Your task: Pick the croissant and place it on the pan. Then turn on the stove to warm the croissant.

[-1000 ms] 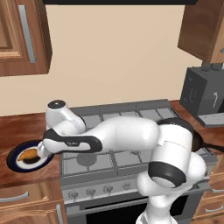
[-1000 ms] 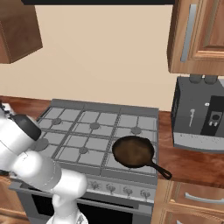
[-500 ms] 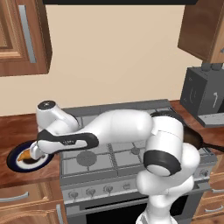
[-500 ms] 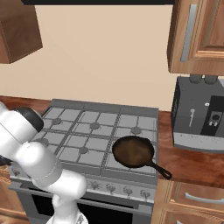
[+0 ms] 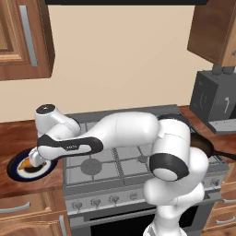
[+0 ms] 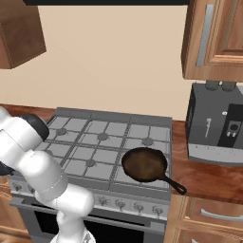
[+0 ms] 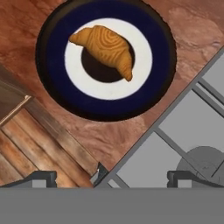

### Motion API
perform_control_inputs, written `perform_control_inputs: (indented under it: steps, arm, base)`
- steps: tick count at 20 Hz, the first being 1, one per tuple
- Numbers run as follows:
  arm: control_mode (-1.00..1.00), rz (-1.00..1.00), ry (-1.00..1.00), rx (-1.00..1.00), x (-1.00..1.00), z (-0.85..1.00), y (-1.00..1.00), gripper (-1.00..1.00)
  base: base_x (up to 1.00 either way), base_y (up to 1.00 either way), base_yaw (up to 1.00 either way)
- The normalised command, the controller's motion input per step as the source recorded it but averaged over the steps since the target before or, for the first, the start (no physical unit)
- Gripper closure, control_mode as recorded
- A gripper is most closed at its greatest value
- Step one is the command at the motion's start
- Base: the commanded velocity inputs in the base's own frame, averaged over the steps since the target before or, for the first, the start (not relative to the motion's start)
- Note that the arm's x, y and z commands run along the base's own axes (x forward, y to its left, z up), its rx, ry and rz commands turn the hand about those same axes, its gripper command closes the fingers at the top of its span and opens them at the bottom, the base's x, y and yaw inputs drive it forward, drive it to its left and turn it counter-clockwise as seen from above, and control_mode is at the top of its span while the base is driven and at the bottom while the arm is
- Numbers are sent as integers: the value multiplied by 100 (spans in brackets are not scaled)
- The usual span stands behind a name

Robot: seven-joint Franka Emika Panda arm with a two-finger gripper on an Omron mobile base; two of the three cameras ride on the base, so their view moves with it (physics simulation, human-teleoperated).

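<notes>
Croissant (image 7: 105, 47) on blue-rimmed plate (image 7: 52, 57); end effector (image 7: 111, 177) above it, fingers apart, holding nothing.

The croissant lies across the plate's dark brown centre and white ring, touching nothing else. The plate rests on the wooden surface (image 5: 14, 133) just to the left of the stove (image 6: 95, 147), near the surface's front edge. In the left base view the arm reaches low over the stove's left side and the hand sits over the plate's right rim. The two fingertips (image 7: 41, 177) stand wide apart, one over the wood, one over the stove's corner. The pan (image 6: 144, 164) sits empty on the front right burner, handle pointing front-right, well apart from the croissant.
</notes>
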Motion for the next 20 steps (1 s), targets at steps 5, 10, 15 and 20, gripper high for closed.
perform_control_inputs:
  steps: [5, 10, 15, 20]
  arm:
    - [-100, -1, 0, 0, 3, -9, 7, -100]
    - [-100, 0, 0, 0, 9, -9, 7, -100]
    - [-100, 0, 0, 0, 12, -6, 10, -100]
    - [-100, -2, 0, 0, 11, -7, 17, -100]
  base:
    - [0, 0, 0]
    - [0, 0, 0]
    - [0, 0, 0]
    - [0, 0, 0]
